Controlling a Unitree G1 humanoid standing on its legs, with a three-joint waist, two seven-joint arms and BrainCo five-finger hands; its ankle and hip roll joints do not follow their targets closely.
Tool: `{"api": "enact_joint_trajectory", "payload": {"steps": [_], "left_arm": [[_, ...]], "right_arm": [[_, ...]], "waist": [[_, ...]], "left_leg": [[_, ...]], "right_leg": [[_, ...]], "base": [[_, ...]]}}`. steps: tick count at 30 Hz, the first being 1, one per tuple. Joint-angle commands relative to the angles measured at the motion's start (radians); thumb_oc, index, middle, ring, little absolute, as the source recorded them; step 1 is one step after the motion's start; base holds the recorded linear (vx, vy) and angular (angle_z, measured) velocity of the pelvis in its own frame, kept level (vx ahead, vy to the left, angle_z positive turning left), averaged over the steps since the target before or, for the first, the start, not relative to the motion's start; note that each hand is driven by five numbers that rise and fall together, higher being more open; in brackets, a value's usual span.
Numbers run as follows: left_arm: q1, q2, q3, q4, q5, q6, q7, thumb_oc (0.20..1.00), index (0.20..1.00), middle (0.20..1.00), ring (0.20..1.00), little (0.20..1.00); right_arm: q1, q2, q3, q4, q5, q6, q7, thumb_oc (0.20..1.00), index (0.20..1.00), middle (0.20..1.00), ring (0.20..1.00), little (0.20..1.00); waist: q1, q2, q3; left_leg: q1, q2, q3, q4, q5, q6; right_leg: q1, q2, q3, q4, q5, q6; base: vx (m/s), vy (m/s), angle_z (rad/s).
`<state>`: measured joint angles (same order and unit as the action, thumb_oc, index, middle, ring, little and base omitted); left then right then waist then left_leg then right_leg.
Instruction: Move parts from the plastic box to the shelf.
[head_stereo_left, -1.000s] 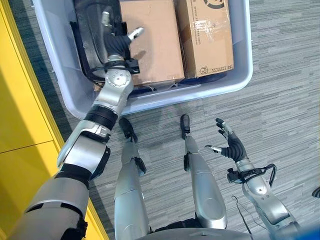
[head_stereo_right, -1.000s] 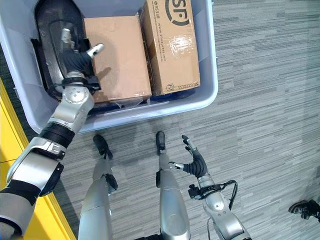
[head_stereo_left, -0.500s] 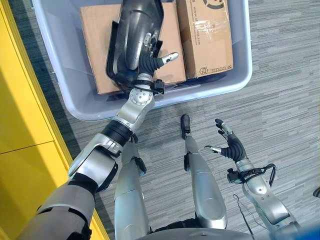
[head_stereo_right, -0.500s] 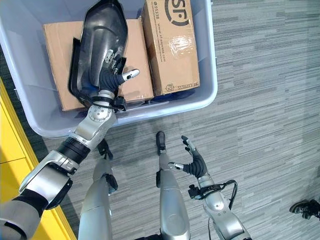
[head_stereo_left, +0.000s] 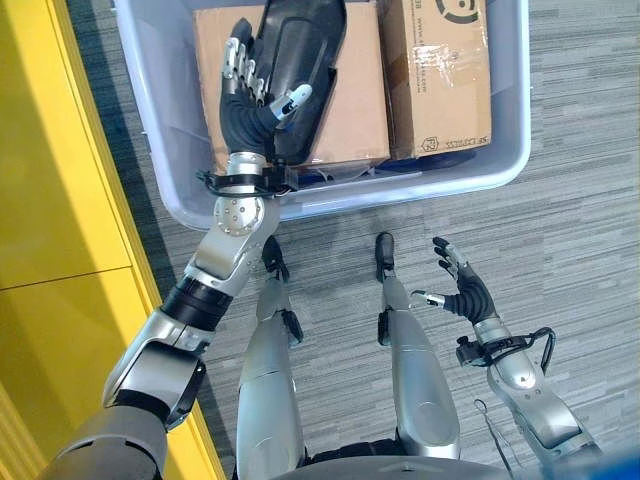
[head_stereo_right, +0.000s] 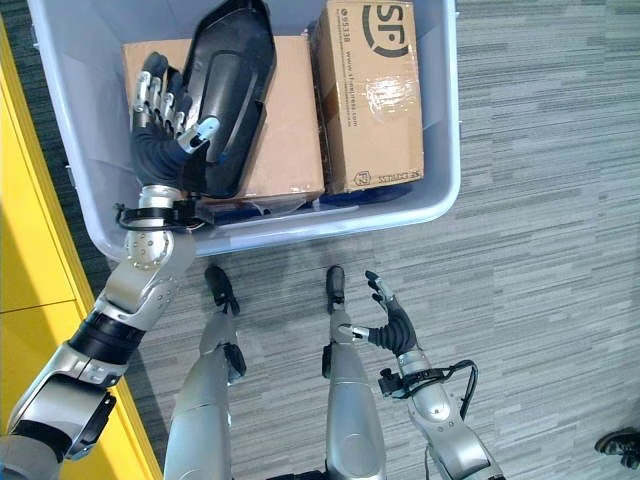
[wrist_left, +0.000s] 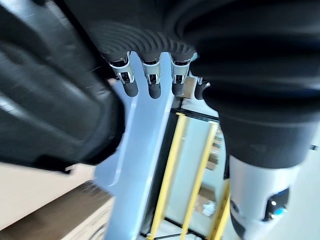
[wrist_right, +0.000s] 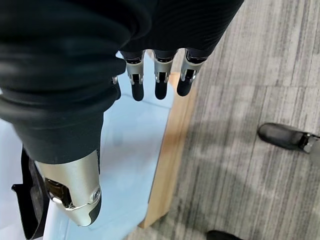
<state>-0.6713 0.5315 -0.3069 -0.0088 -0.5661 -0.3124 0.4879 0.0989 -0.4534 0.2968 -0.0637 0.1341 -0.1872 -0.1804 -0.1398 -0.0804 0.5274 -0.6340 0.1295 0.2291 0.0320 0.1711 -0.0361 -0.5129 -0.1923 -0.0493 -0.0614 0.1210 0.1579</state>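
1. Hanging at the lower right of the frame over the grey striped floor, the right hand has its fingers spread and grasps nothing.
2. Upper centre, the left hand is open with fingers straight beside a black plastic part.
3. The part lies tilted across a brown cardboard box inside the pale plastic box; a second carton sits upper right.

Plastic box holding two cardboard boxes, black part on left one
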Motion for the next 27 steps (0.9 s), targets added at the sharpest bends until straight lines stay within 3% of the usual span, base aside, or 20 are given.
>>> {"api": "enact_joint_trajectory", "payload": {"steps": [1, 11, 27], "left_arm": [[-0.034, 0.013, 0.062, -0.011, 0.085, -0.063, 0.031, 1.0, 1.0, 1.0, 1.0, 1.0], [-0.025, 0.056, 0.086, -0.015, 0.174, -0.045, 0.07, 1.0, 1.0, 1.0, 1.0, 1.0], [-0.158, 0.074, 0.052, 0.277, 0.331, 0.06, 0.184, 1.0, 1.0, 1.0, 1.0, 1.0]], "right_arm": [[0.076, -0.052, -0.069, -0.055, 0.011, -0.037, 0.003, 1.0, 1.0, 1.0, 1.0, 1.0], [0.071, -0.058, -0.06, -0.054, 0.006, -0.042, 0.008, 1.0, 1.0, 1.0, 1.0, 1.0], [0.073, -0.067, -0.033, -0.036, 0.011, -0.058, -0.013, 1.0, 1.0, 1.0, 1.0, 1.0]], "waist": [[-0.018, 0.009, -0.008], [-0.015, 0.012, -0.008], [-0.033, 0.002, -0.008]], "left_leg": [[0.04, 0.069, -0.072, 0.067, -0.096, -0.093], [0.042, 0.067, -0.072, 0.071, -0.1, -0.092], [0.027, 0.07, -0.072, 0.079, -0.098, -0.091]], "right_leg": [[0.061, -0.057, -0.046, 0.074, -0.038, 0.037], [0.064, -0.059, -0.047, 0.075, -0.038, 0.037], [0.052, -0.054, -0.044, 0.079, -0.039, 0.035]], "base": [[0.0, 0.0, 0.0], [0.0, 0.0, 0.0], [0.0, 0.0, 0.0]]}}
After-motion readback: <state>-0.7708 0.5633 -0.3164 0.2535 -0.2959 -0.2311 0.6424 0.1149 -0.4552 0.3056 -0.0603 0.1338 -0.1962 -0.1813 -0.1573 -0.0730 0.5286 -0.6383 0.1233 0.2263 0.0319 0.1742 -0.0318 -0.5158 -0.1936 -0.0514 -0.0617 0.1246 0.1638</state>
